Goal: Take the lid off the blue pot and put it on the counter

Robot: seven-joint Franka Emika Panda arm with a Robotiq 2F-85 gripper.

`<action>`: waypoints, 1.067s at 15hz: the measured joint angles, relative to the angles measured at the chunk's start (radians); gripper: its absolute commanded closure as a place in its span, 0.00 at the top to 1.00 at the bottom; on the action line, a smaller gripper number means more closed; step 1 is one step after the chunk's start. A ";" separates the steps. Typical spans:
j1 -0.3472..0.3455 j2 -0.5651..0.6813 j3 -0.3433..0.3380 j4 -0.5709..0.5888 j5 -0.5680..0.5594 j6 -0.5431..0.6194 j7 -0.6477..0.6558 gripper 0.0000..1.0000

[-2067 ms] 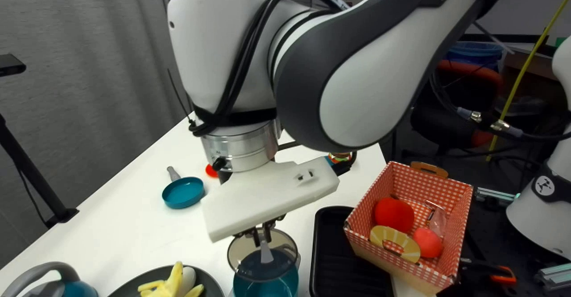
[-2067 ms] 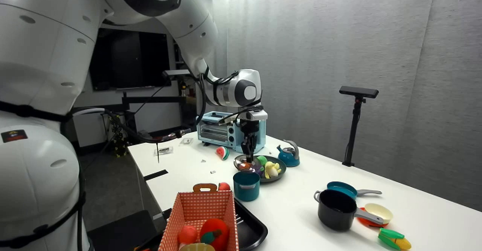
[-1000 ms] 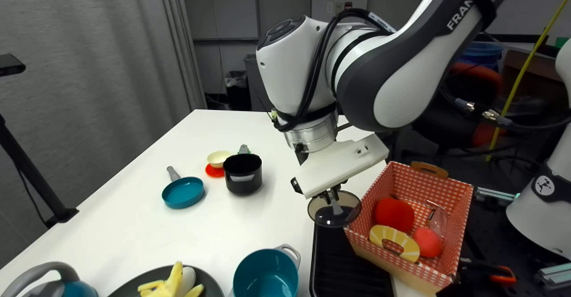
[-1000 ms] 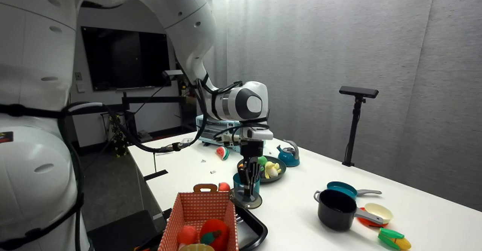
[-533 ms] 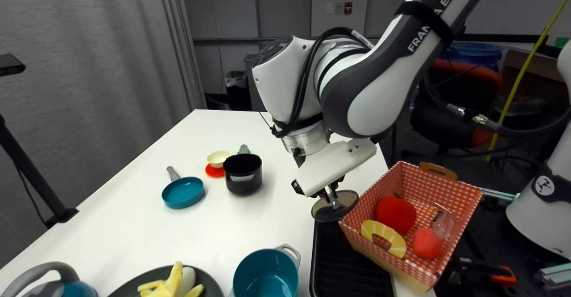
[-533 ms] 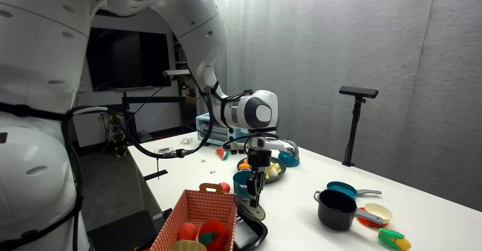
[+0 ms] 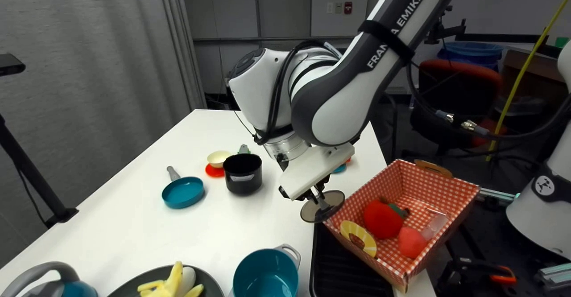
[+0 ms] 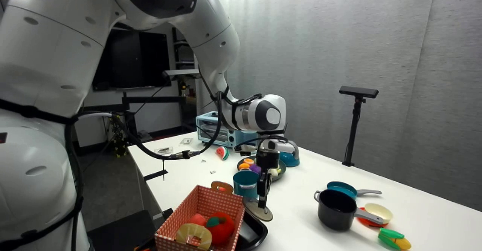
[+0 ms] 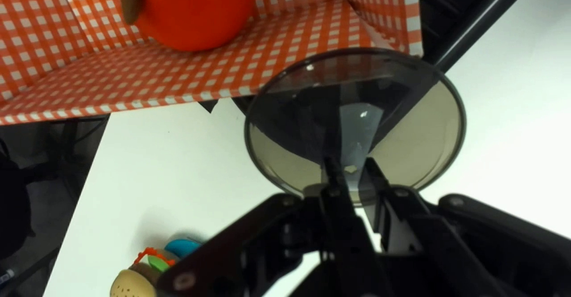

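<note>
The lid is a round, see-through grey disc held tilted above the table; it shows in both exterior views (image 7: 335,200) (image 8: 260,211) and in the wrist view (image 9: 419,141). My gripper (image 7: 320,199) (image 8: 262,202) (image 9: 349,160) is shut on the lid's grey knob (image 9: 357,127), which sits between the fingertips. The lid is over the black tray's end, close beside the checkered basket; I cannot tell whether they touch. The blue pot (image 7: 266,272) (image 8: 239,185) stands uncovered on the white counter (image 7: 223,230) (image 8: 293,205), apart from the lid.
The red checkered basket (image 7: 428,185) (image 8: 222,202) holds toy fruit and overlaps the black tray (image 7: 330,261). A black pot (image 7: 243,183) and a teal dish (image 7: 183,192) stand farther off. A toy burger (image 9: 134,283) lies near the table edge. A dark pan (image 7: 134,283) holds toy food.
My gripper has carried the lid away from above the blue pot, past the tray's end, and lowered it. The lid has tilted. The basket has shifted and turned.
</note>
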 measured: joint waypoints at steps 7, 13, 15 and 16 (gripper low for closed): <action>0.021 0.035 0.004 0.081 0.000 -0.042 -0.016 0.04; 0.041 0.051 0.004 0.115 0.000 -0.048 -0.016 0.04; 0.043 0.052 0.004 0.120 0.000 -0.047 -0.016 0.04; 0.043 0.052 0.004 0.122 0.000 -0.047 -0.016 0.04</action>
